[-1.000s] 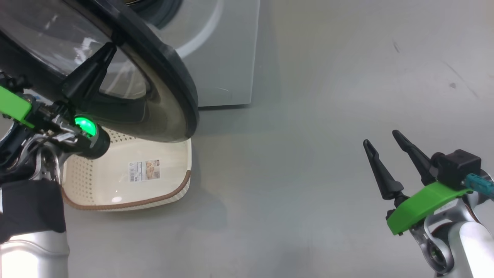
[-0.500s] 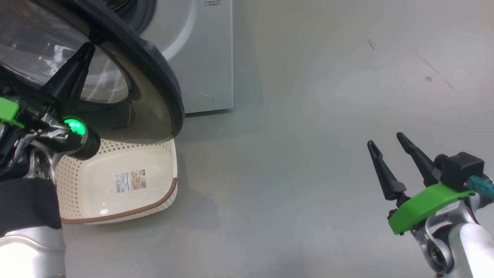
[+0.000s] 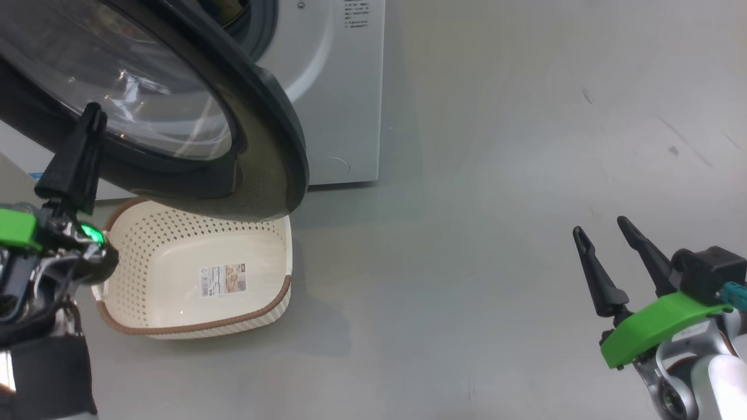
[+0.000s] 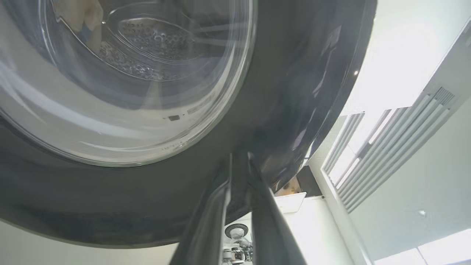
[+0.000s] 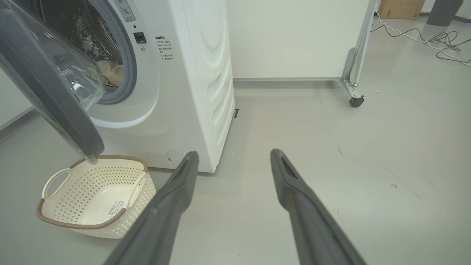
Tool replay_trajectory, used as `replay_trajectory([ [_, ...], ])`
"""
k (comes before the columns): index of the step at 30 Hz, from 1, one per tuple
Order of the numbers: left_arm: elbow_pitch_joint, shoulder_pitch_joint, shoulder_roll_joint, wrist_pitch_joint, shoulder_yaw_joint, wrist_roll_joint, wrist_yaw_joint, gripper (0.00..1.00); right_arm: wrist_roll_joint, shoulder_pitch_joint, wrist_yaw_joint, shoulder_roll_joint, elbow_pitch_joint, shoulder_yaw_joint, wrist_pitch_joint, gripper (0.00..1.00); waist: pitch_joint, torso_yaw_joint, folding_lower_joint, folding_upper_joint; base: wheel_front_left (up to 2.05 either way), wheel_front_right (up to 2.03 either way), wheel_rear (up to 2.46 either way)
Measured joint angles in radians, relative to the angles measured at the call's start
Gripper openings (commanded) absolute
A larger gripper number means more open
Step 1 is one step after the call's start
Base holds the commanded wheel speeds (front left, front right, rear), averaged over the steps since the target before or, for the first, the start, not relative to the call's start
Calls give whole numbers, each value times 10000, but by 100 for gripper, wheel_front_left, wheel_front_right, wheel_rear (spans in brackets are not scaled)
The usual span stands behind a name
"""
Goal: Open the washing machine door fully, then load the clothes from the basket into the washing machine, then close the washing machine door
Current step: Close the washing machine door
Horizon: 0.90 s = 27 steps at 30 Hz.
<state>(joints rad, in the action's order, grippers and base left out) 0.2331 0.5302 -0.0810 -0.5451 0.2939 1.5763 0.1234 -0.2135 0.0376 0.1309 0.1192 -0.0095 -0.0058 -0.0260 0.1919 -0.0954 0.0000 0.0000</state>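
Left gripper (image 3: 92, 114) is up at the washing machine door (image 3: 274, 146), its jaws just starting to open with nothing between them. In the left wrist view the two dark tips (image 4: 239, 159) are right at the glossy black rim of the door (image 4: 294, 92), below the glass bowl; whether they actually press on it, I cannot tell. The door hangs partway open, swung out from the washing machine (image 3: 344, 87), its lower edge over the back of the basket (image 3: 280, 291). The basket sits on the floor (image 3: 467, 233) just in front of the machine, its label sticker showing on the bare bottom. In the right wrist view, the clothes (image 5: 112, 73) are a cream bundle lying low in the drum, behind the grey gasket. Over on the other side, the right gripper (image 3: 600, 226) hangs above open floor, well apart from the machine and the basket. Its jaws are released and spread wide, holding nothing and touching nothing, and from its own camera (image 5: 233, 154) they point toward the machine's front corner.
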Motion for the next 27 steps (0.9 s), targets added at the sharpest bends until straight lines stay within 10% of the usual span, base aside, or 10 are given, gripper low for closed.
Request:
replay_trajectory([
  [3, -943, -753, 46, 874, -290, -1191, 2, 56, 27, -146, 0, -12, -33, -102, -4, 100, -119, 138, 0, 0, 0, 0, 0],
  [4, -1198, -1015, 50, 1296, -428, -1580, 2, 85, 27, -204, 0, -13, -35, -128, -8, 100, -156, 185, 0, 0, 0, 0, 0],
  [6, -1551, -1486, 42, 2086, -652, -2332, 0, 76, 40, -291, 0, -13, -54, -150, -27, 100, -234, 249, 0, 0, 0, 0, 0],
  [9, -1638, -2257, -44, 4059, -867, -4126, 2, 100, 40, -340, 0, -13, -92, -151, -111, 100, -387, 325, 0, 0, 0, 0, 0],
  [13, -1540, -2999, -378, 5352, -1511, -6452, -50, 100, 40, -348, 0, -13, -136, -150, -186, 100, -517, 330, 0, 0, 0, 0, 0],
  [20, -1576, -4121, -826, 6844, -2631, -10280, -1354, 100, 40, -588, 0, -13, -142, -136, -196, 100, -661, 210, 0, 0, 0, 0, 0],
  [27, -1772, -5019, -865, 7336, -3166, -11683, -2119, 100, 40, -722, 0, -12, -142, -140, -199, 100, -722, 103, 0, 0, 0, 0, 0],
])
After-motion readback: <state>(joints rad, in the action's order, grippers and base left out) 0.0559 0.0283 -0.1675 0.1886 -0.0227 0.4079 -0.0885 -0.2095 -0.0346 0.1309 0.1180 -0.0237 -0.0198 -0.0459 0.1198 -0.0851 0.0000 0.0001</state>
